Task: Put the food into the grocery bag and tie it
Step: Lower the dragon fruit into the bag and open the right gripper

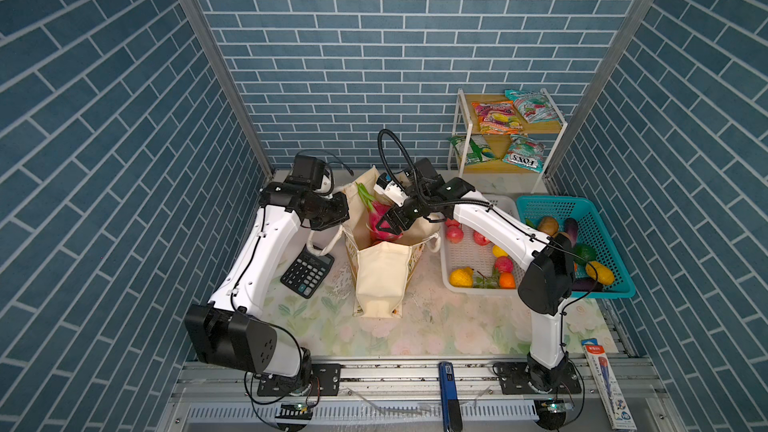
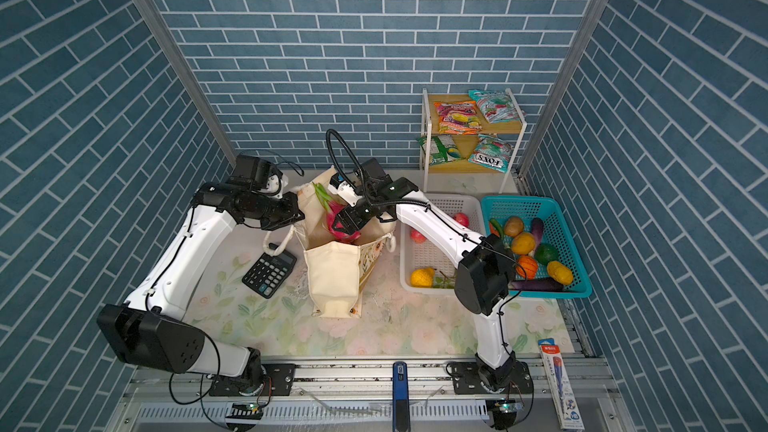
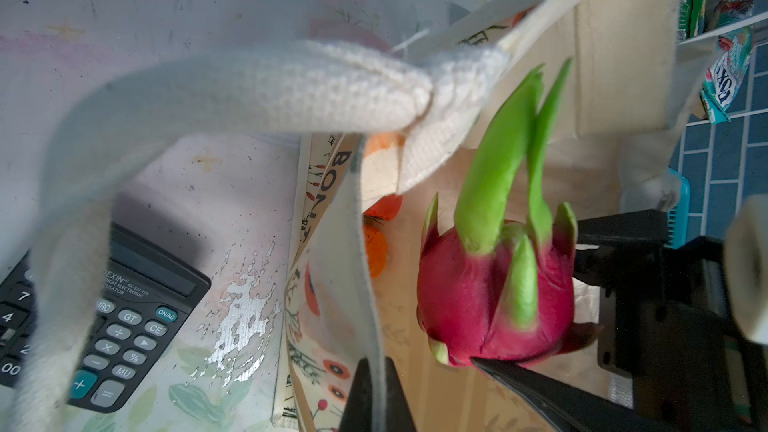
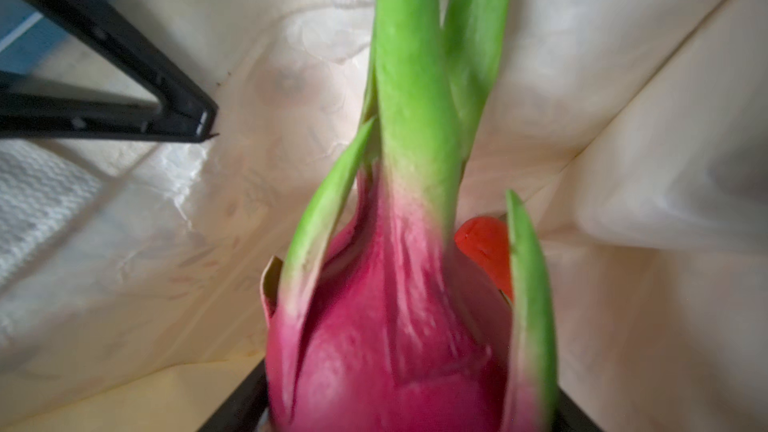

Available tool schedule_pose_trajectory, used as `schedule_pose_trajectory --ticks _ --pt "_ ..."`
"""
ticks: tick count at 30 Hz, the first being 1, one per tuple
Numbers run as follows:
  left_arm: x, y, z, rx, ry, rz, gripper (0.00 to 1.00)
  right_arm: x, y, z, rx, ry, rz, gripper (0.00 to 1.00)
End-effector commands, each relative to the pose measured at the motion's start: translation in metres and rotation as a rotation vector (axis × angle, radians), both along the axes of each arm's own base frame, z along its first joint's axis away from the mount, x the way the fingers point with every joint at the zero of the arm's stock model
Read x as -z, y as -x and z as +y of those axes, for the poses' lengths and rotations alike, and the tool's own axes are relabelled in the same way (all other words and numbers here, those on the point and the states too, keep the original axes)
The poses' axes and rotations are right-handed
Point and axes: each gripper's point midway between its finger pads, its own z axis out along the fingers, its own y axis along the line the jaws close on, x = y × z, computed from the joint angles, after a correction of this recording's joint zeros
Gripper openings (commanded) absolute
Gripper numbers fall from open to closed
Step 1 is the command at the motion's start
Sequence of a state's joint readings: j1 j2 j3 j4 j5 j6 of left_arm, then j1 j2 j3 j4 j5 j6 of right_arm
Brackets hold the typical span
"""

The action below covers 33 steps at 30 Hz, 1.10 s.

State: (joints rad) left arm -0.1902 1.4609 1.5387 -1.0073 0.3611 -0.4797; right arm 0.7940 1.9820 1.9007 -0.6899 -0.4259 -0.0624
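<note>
Currently: dragon fruit [image 1: 375, 218], magenta w/ green tips, at open mouth of grocery bag [image 1: 382, 276], betw. its walls; gripped by right hand [image 1: 384, 226], jaws wide round it; fingertips cut off in right wrist view, fruit's underside hidden; left hand [image 3: 376, 371] pinched tight on bag's rim cloth; concealed behind own wrist in both top views; bag upright on counter [image 1: 457, 326]; orange-red fruit [image 4: 484, 251] deep inside, mostly hidden; an orange one beside it; calculator [image 1: 307, 272] beside bag, part-covered by rope handle [image 3: 291, 89].
</note>
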Motion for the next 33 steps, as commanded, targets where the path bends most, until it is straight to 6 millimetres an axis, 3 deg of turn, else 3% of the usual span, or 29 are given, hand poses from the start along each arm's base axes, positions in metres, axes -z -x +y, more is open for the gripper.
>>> schedule_pose_trajectory --ticks 1,11,26,31,32,33 --pt "-0.007 -0.006 -0.005 0.017 0.010 -0.028 0.00 0.020 0.007 -0.003 -0.053 0.056 -0.002 0.62" --pt "-0.015 -0.010 -0.004 0.015 0.010 -0.064 0.00 0.049 -0.002 -0.018 -0.005 0.158 -0.025 0.63" --pt "-0.018 -0.007 -0.003 0.013 0.012 -0.073 0.00 0.080 -0.015 -0.017 0.038 0.243 -0.007 0.69" --pt "-0.019 -0.009 -0.004 0.015 0.012 -0.078 0.00 0.080 -0.015 -0.019 0.036 0.263 -0.036 0.81" --pt "-0.019 -0.009 -0.004 0.015 0.012 -0.079 0.00 0.080 -0.015 -0.019 0.034 0.268 -0.042 0.85" --pt "-0.019 -0.009 -0.004 0.015 0.013 -0.080 0.00 0.079 -0.014 -0.019 0.032 0.274 -0.053 0.98"
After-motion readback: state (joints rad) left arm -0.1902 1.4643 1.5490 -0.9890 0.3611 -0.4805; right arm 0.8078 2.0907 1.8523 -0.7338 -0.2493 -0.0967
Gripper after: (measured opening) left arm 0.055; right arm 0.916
